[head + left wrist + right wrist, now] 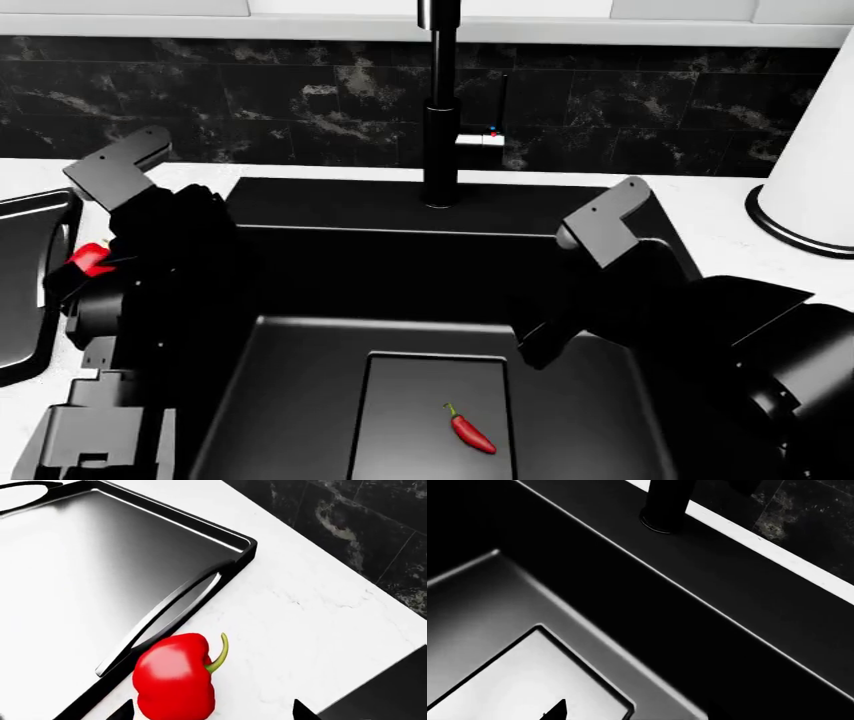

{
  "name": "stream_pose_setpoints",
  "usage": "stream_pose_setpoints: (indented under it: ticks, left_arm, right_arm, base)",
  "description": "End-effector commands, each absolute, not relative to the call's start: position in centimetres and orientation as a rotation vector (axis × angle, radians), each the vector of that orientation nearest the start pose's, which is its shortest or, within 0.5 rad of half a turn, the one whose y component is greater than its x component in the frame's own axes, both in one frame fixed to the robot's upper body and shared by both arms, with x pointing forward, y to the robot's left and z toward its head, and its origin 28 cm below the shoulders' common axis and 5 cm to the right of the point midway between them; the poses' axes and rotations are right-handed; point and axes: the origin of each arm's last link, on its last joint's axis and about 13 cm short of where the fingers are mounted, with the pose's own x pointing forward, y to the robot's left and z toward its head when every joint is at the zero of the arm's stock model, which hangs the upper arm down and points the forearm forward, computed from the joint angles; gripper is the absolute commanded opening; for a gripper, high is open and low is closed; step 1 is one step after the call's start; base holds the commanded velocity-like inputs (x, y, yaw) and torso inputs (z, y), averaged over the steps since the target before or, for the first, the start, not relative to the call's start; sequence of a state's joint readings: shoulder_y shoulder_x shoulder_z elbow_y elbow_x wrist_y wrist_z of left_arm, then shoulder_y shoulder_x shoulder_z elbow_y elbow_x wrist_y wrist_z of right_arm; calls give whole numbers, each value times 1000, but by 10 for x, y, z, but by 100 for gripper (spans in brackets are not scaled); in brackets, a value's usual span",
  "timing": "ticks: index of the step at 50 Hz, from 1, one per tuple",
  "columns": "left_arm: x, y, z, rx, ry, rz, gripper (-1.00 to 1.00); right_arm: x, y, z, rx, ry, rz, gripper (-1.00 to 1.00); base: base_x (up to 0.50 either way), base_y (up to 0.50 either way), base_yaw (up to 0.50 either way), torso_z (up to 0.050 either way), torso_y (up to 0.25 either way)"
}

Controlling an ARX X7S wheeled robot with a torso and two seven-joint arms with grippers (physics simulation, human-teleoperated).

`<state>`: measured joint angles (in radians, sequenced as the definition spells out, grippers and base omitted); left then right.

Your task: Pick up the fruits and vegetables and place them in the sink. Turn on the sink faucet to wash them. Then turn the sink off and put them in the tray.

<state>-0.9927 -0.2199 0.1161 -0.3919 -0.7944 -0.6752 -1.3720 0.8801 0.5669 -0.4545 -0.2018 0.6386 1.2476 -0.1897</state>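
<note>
Matte-black sink (307, 400) as landmark: its flat bottom carries a rectangular drain plate (407, 420), on which the slim red chili (470, 432) lies, thin green stem toward the faucet; nothing else shows in the basin. The faucet (441, 110), a straight black column with a side lever block (481, 138) bearing a red and a blue dot, rises from the sink's rear deck. To the sink's left, on the white marble counter (313, 615), sits the shallow black tray (100, 580) with a slotted handle in its rim; its reflective floor holds nothing. The red bell pepper (175, 677) stands on the counter just beside the tray's handle end, outside the rim, between the left gripper (213, 712) fingertips, which are spread apart and not pressing it. The right gripper (554, 714) hangs inside the sink above the drain plate; whether it is released or clenched cannot be told. Behind the sink runs a dark veined backsplash (240, 90); a white paper-towel roll (821, 130) stands to the sink's right
</note>
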Motion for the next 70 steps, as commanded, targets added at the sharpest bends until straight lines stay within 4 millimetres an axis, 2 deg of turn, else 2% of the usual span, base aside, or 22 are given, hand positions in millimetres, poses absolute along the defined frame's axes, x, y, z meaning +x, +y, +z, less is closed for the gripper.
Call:
stream_pose_setpoints:
  ticks: [1,14,30,41,42,57,65,70]
  left_arm:
    - [381,230,205,-301,349,1036,100]
    - [395,234,198,-299,354,1050,100]
    - [396,250,189,-315,384,1135,100]
    - [399,245,183,-280,405,1083,100]
    - [399,244,183,-279,405,1075,-100]
    - [395,239,194,-265,364,995,-100]
    - [384,230,232,-234,257,814,-100]
    - [372,232,254,-142,188,680,-100]
  right_arm:
    - [297,-153,191,-328,493,525,100]
    - [298,-155,189,-324,498,523,100]
    - [299,-154,187,-325,503,524,100]
    - [299,-154,186,-321,503,524,100]
    - [299,-154,186,-321,503,523,100]
    - [298,-156,188,-318,496,517,100]
    - [295,-162,195,-319,481,492,100]
    - [292,-171,200,-319,468,457,100]
  base:
    - [0,0,0,0,0]
    - [0,0,0,0,0]
    - [0,0,0,0,0]
    - [0,0,0,0,0]
    - [0,0,0,0,0]
    - [0,0,0,0,0]
    - [0,0,0,0,0]
    - [0,0,0,0,0]
